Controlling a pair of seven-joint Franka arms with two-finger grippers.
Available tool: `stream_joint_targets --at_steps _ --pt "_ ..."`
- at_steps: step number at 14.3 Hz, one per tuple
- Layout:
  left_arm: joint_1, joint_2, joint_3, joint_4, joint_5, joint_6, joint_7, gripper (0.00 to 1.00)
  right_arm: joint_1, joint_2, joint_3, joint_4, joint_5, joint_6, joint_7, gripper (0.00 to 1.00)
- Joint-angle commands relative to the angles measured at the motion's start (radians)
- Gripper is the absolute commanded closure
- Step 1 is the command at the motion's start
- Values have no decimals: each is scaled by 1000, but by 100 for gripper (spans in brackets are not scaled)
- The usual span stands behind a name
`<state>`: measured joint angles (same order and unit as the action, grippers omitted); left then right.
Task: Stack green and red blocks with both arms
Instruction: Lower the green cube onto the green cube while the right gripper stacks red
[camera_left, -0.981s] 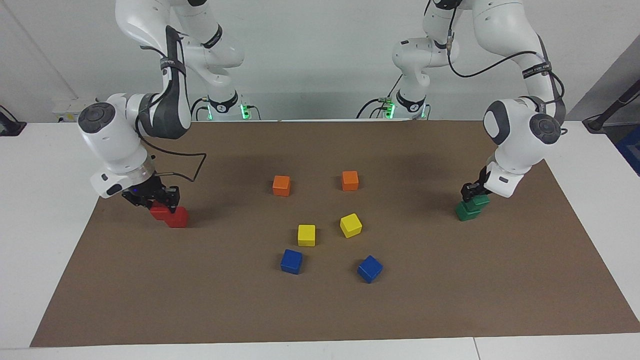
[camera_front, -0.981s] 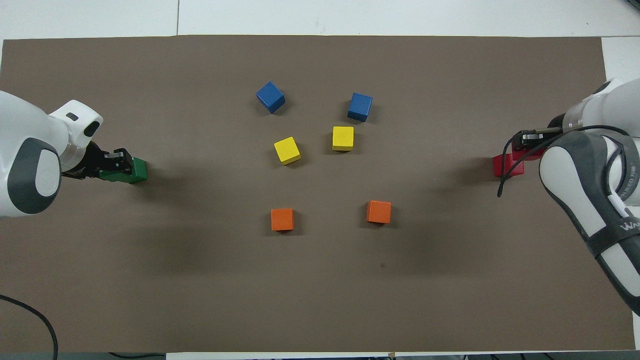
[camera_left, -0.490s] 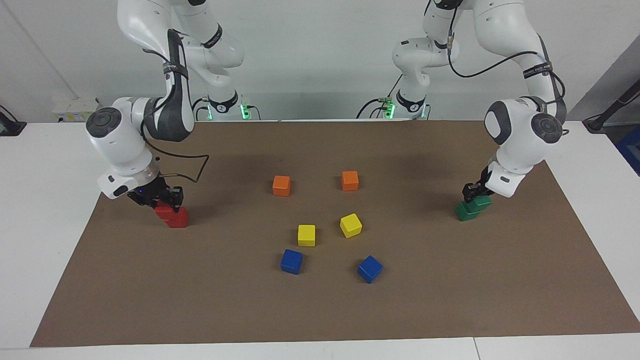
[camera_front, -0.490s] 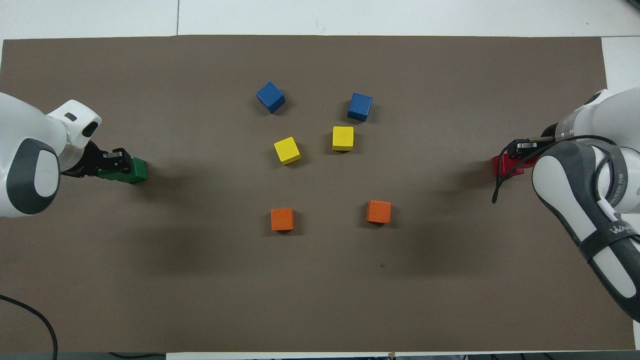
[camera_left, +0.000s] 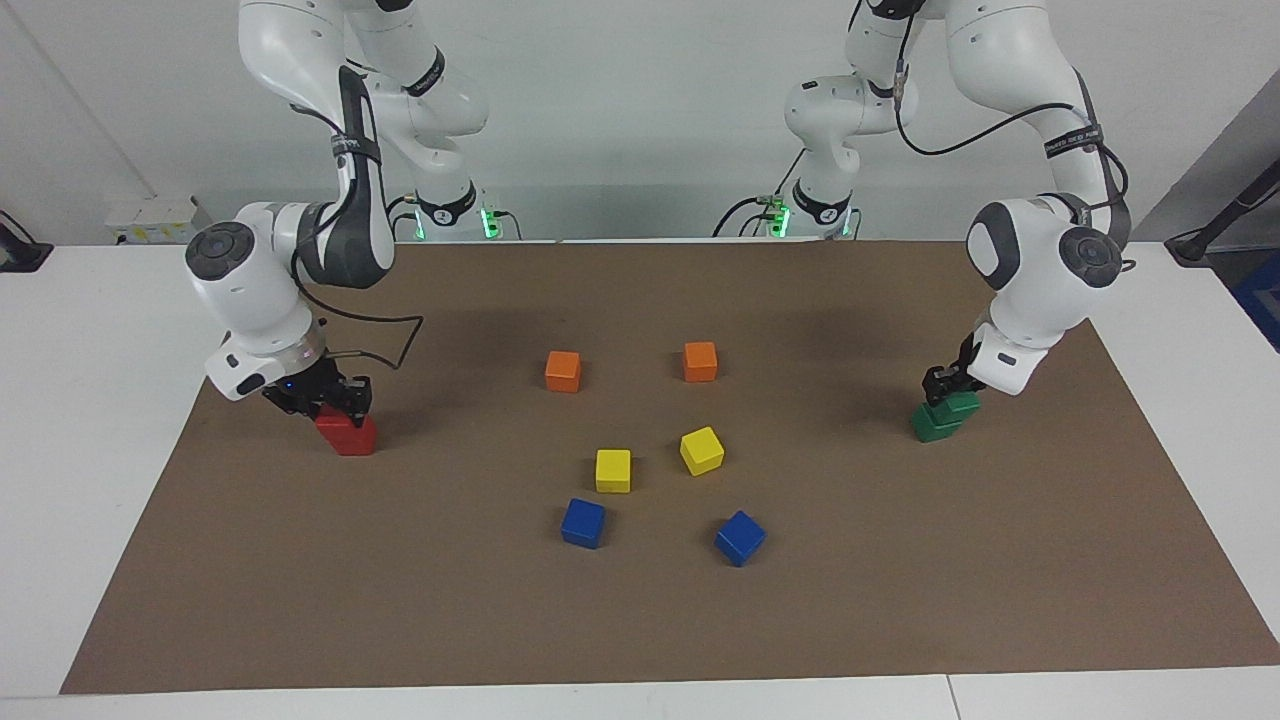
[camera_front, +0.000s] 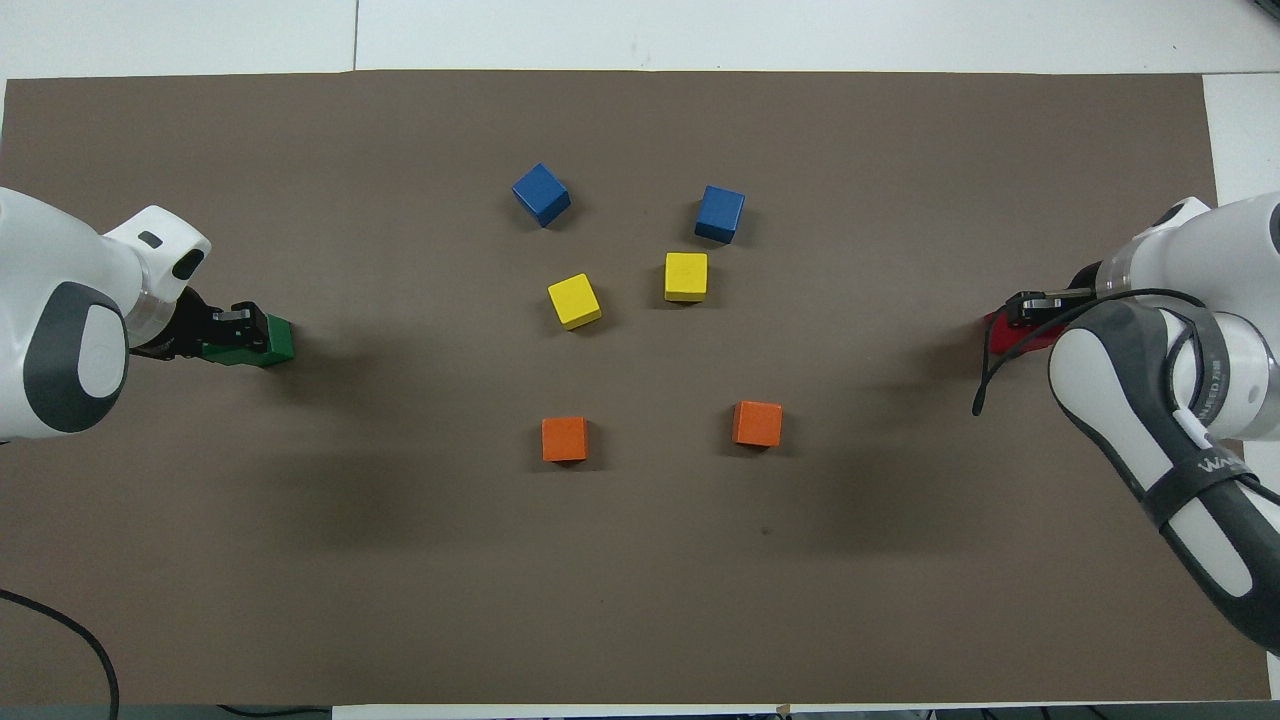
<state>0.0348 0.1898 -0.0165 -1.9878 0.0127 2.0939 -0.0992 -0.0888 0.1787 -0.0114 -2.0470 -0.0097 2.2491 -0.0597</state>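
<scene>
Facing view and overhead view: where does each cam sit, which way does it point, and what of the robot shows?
Facing view: high across the table, looking at the robots; both arms show all but their tops, right claw on the red blocks, left claw on the green blocks.
Overhead view: above the robots' end, looking forward and steeply down; only forearms, wrists and claws show at the edges.
Shared: brown mat, orange, yellow, blue cubes, both stacks, half a turn apart.

You see one high camera facing the robots, another steeply overhead from their end; both share the whole brown mat (camera_left: 640, 620) (camera_front: 640, 600).
</scene>
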Motion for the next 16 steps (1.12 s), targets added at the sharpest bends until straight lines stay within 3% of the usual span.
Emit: stream_joint_targets --at_steps 1,2,3,4,11,16 --pt "0 -20 1 -34 -10 32 15 81 -20 -19 10 -28 13 21 -31 100" --pt "0 -20 1 -34 -10 32 15 58 -22 -19 10 -28 13 21 -35 100" --pt "0 -20 1 -34 -10 35 16 20 -23 -19 10 -28 13 21 -38 100" --pt "0 -20 1 -35 -10 38 16 0 -23 -19 10 -28 13 21 -38 100" --pt "2 -36 3 -10 -10 0 15 0 -25 -18 10 -28 13 44 -49 100" --pt "39 -125 4 121 -5 -219 29 0 -25 -18 10 -28 13 47 -46 100"
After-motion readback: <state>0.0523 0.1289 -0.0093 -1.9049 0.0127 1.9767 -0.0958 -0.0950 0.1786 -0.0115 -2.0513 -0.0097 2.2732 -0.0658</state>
